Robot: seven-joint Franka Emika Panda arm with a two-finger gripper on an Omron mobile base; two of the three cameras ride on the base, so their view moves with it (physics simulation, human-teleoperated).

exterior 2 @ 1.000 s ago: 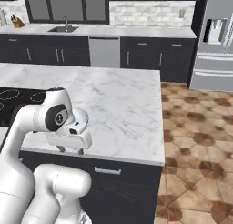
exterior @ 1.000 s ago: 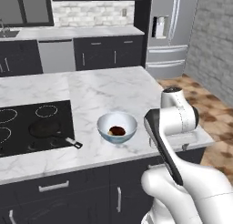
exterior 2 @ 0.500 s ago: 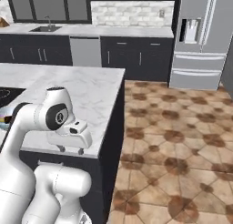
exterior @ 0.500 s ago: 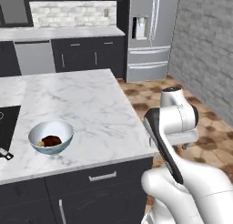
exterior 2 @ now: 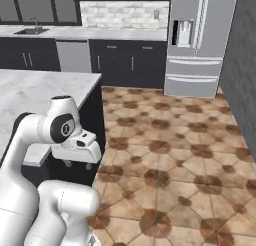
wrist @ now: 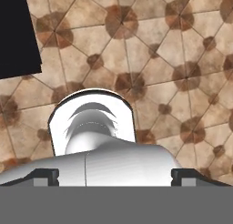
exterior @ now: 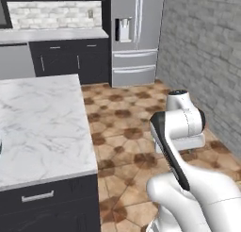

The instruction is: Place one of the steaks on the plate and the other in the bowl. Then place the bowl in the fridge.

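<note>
The fridge (exterior: 135, 35) stands closed at the far wall, past the tiled floor (exterior 2: 170, 155). The marble surface (exterior: 40, 122) is beside the arm. The hand's finger state I cannot tell.

The fridge (exterior: 135, 37) is seen at the far wall, its doors closed and a dispenser panel (exterior: 123, 29) set in its left door. Dark cabinets (exterior: 70, 61) under a pale counter adjoin it on the left. A marble island (exterior: 40, 122) stands nearer, left of the fridge, across brown tiled floor (exterior: 127, 127). The arm (exterior: 181, 132) is folded in front of the fridge, over the tiles.
</note>
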